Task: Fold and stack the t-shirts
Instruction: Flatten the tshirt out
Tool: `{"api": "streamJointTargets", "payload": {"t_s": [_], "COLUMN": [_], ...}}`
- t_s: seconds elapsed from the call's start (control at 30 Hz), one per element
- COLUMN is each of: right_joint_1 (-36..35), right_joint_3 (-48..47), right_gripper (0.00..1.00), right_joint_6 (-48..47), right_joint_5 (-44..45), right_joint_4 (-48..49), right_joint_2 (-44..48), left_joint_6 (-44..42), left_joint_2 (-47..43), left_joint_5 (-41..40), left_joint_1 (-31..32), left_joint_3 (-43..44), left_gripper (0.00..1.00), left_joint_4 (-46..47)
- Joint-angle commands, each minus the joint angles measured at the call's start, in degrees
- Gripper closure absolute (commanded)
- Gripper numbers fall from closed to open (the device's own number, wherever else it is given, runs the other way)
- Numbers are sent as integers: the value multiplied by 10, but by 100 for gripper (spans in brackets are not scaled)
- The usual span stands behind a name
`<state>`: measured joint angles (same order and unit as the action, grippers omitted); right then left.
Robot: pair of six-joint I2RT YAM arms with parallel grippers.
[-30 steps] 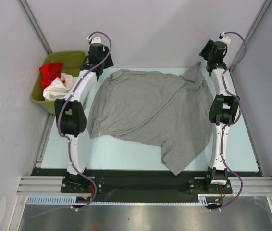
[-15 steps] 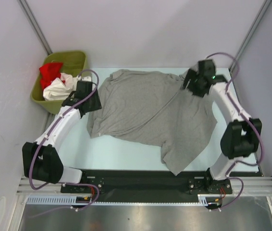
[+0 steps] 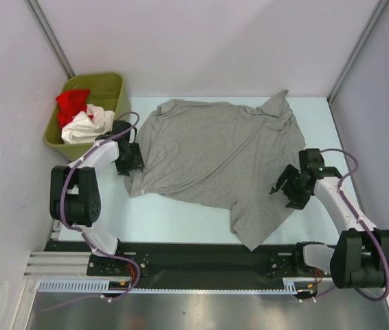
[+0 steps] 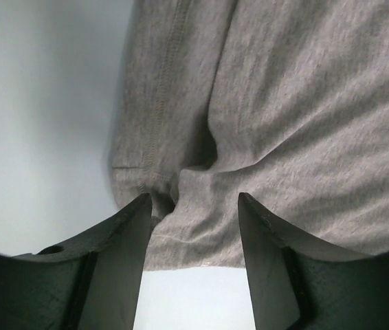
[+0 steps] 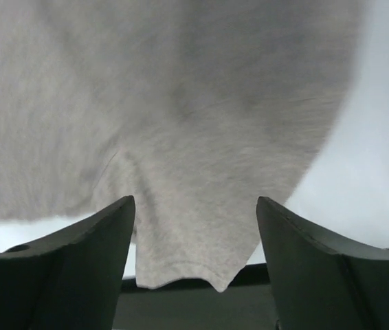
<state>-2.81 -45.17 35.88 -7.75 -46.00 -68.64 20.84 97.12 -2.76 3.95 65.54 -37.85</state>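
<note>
Holds left pincer (image 4: 194, 206) spread wide over stitched corner of grey t-shirt (image 3: 215, 151), gripping nothing; holds right pincer (image 5: 194, 210) even wider, empty, above its opposite edge. Sprawls rumpled across pale bench (image 3: 181, 216): soft heathered knit. Seems barely begun: no fold, no stack; red shirt (image 3: 72, 102), white shirt (image 3: 83, 128) bunched in olive bin (image 3: 108, 84).

My left arm (image 3: 93, 158) and right arm (image 3: 342, 206): white link shells, black joint housings, black base mounts. A thin purple cable (image 3: 337, 152) loops along each. My left tool (image 4: 194, 206) and right tool (image 5: 196, 206) carry two dark, wedge-shaped fingers (image 4: 122, 240).
</note>
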Motion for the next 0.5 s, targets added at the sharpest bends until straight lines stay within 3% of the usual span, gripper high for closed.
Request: {"api": "streamJointTargets", "payload": {"t_s": [0.0,0.23,0.47], "right_joint_1": [65,136,155], "right_joint_3": [26,33,36], "right_gripper": [21,22,36], "right_joint_6": [37,12,-15], "right_joint_5": [45,77,114], "right_joint_4": [-1,52,100], "right_joint_2": [-5,-61,-118], "left_joint_6": [-8,-14,-18], "left_joint_2": [15,25,14], "left_joint_5": [21,22,22], "left_joint_1": [1,0,0], "left_joint_3": [30,40,33], "left_gripper": [41,40,41], "left_joint_4": [8,5,1]}}
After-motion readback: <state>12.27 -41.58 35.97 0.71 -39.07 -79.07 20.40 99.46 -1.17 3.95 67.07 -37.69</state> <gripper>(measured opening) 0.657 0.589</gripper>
